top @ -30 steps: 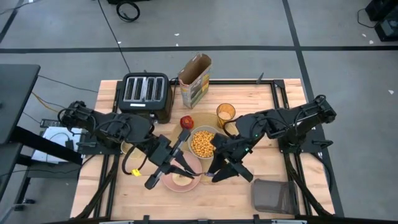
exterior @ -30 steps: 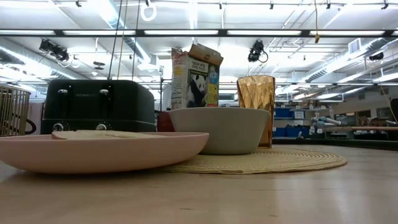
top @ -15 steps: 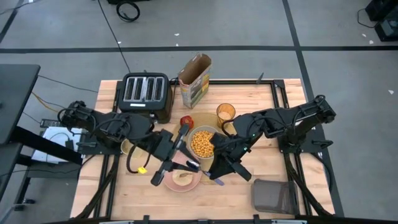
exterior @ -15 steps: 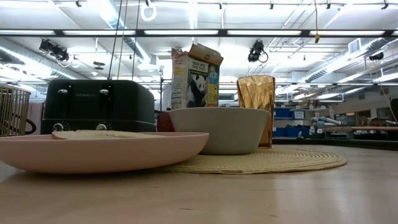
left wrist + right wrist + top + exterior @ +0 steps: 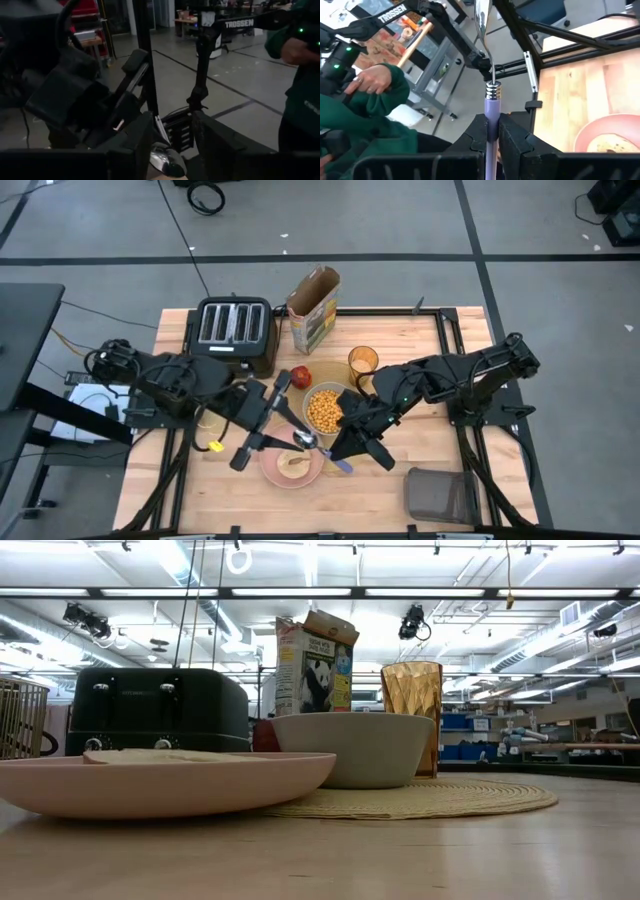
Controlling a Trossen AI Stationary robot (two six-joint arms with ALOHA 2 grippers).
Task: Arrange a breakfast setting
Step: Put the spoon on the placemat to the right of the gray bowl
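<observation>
My right gripper (image 5: 346, 452) is shut on the small spoon, whose bowl (image 5: 305, 440) hangs over the pink plate (image 5: 288, 470). My left gripper (image 5: 298, 436) is open, and the spoon's bowl (image 5: 162, 159) sits between its fingers. The plate holds a pale flat piece of food and rests on the table beside the tan placemat (image 5: 430, 800). The grey bowl (image 5: 326, 410), full of yellow cereal, stands on the placemat. The amber tumbler (image 5: 362, 361) stands beyond the bowl, and the red apple (image 5: 300, 375) lies at the bowl's far left. My right gripper pinches the spoon's bluish handle (image 5: 492, 116) between its two fingers, which lie across the handle. The spoon points away from the gripper toward the table's left, clear of the plate. My left gripper: I cannot tell whether its fingers touch the spoon's bowl.
The black four-slot toaster (image 5: 234, 325) and an open cereal box (image 5: 313, 308) stand at the far edge. The dark mesh basket (image 5: 440, 492) sits near the right front corner. A person in a green sleeve (image 5: 370, 100) stands at the table's near side.
My right gripper has moved a little toward the table's left and far edges with the spoon. My left gripper has drawn back toward the table's far left and turned, and its fingers now stand around the spoon's bowl.
</observation>
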